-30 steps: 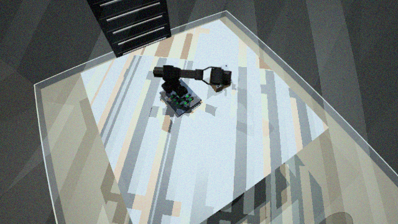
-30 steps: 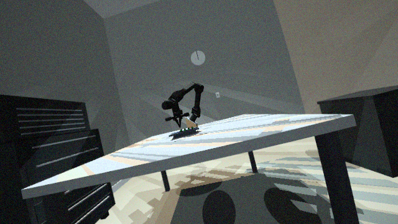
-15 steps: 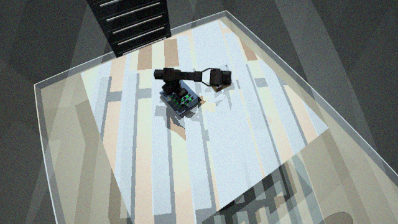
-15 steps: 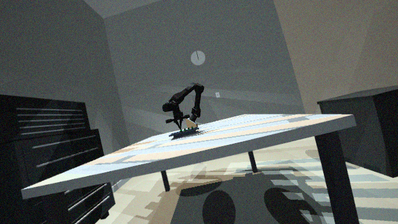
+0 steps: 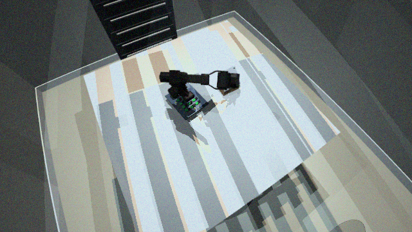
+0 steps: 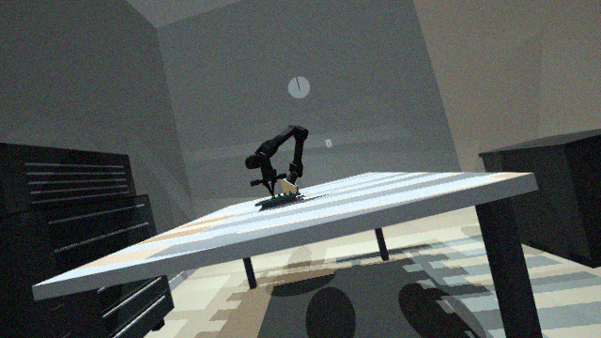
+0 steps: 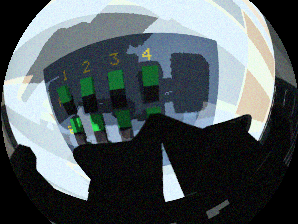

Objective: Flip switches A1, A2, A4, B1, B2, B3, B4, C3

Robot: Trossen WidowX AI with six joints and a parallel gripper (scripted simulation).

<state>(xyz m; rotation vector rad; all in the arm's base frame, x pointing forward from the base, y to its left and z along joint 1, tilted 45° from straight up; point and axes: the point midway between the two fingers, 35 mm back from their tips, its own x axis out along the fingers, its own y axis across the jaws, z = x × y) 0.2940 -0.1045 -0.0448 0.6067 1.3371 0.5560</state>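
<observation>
In the wrist view the switch panel [image 7: 127, 90] fills the middle left of the frame, yellow column numbers 1 to 4 above a row of green switches [image 7: 116, 82], with a second row partly hidden below. Lower centre, the gripper [image 7: 154, 137] hangs just over that second row near column 4, fingers pressed together on nothing. From above, the panel lies on the striped table [image 5: 225, 145] just left of centre.

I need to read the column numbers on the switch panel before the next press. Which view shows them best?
The wrist view: the yellow numerals 1 to 4 stand legibly above the green switches. In the top view the switch panel is small, with green dots and no readable print. The exterior view shows the panel only edge-on under the shut gripper.
</observation>
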